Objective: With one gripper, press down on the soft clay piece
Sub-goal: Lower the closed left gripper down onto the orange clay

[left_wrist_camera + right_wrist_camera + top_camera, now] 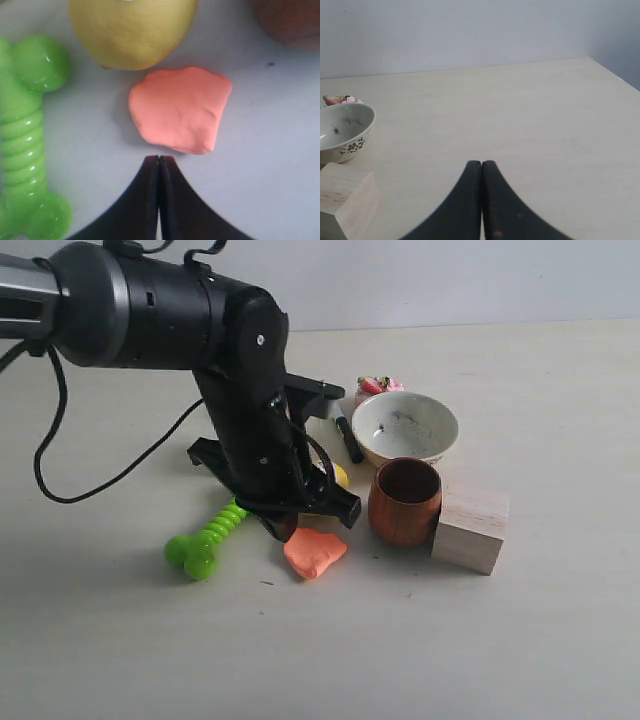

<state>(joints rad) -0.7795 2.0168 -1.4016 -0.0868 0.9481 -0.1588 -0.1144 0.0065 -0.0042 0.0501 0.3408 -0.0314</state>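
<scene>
At the lower centre of the exterior view, one soft clay piece (314, 552) is lying flat on the table (520, 640), between one green bone toy (208, 538) and one wooden cup (404, 501). One wooden block (472, 525) is sitting just right of the cup, and one bowl (405, 427) is standing behind it. One yellow fruit (131, 30) is lying near the clay. The left gripper (159, 159) is pointing just beside the clay's edge, its jaws pressed together. The right gripper (481, 162) is also showing its jaws together.

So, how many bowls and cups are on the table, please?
2: a white bowl at the back, and a brown cup in front of it, beside the wooden block. The arm could hide more.
</scene>
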